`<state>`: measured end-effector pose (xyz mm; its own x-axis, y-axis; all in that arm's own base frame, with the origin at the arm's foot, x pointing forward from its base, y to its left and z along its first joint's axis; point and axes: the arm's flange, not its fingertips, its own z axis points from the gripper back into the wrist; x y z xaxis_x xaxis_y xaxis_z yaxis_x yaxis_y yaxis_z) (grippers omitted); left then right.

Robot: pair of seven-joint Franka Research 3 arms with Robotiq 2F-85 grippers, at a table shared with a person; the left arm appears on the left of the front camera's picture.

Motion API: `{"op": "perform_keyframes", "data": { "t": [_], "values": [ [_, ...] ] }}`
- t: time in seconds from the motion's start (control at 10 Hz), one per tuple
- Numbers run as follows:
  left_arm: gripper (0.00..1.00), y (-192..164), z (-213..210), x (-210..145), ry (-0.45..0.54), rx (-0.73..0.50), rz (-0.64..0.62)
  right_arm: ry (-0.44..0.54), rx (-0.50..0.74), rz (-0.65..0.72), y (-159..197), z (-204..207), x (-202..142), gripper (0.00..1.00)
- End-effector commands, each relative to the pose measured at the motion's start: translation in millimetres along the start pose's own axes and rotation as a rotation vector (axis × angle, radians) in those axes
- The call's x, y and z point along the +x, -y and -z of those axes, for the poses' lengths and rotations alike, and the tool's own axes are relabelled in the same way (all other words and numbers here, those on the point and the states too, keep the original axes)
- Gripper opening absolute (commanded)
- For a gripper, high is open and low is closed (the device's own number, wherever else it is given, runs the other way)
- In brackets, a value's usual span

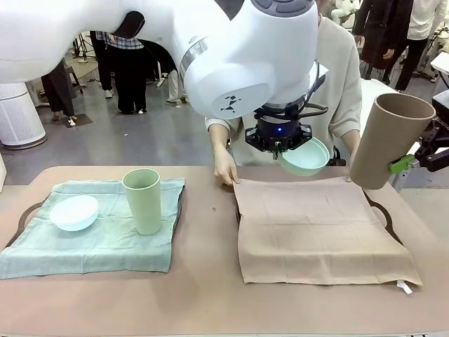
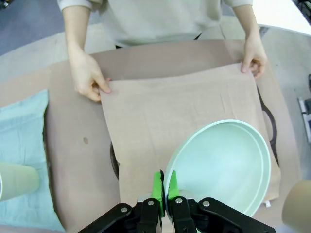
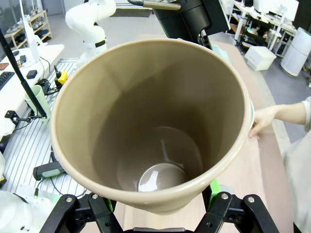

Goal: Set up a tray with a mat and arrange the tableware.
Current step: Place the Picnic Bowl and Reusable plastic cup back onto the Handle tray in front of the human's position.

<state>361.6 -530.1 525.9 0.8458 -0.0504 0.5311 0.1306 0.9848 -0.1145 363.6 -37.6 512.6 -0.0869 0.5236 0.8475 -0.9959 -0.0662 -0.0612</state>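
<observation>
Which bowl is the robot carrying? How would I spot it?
Look above the far edge of the tan mat, where the person's hands pinch its corners. The mint green bowl hangs there, pinched by its rim; the pale blue bowl rests on the other mat.

A bulky white arm [image 1: 238,56] with a small black mark is seen above a black wrist lit blue, with black grippers bearing green pads [image 2: 158,187].
</observation>
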Motion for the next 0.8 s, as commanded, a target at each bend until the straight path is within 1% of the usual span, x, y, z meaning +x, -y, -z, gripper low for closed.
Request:
{"op": "perform_keyframes", "data": {
  "t": [0.0, 0.4, 0.5, 0.7],
  "values": [
    [0.00, 0, -1, 1, 0.000, -0.012, 0.005, -0.003, 0.000, 0.000, 3, -1, 0, 0.00],
    [0.00, 0, -1, 1, 0.000, -0.012, 0.005, -0.003, 0.000, 0.000, 3, -1, 0, 0.00],
    [0.04, 0, 0, 0, 0.000, 0.000, 0.000, 0.000, 0.000, 0.000, 0, 0, 0, 0.81],
    [0.04, -13, 34, 3, -0.060, -0.031, 0.019, -0.010, 0.037, 0.051, 27, 18, -36, 0.81]
  ]
}}
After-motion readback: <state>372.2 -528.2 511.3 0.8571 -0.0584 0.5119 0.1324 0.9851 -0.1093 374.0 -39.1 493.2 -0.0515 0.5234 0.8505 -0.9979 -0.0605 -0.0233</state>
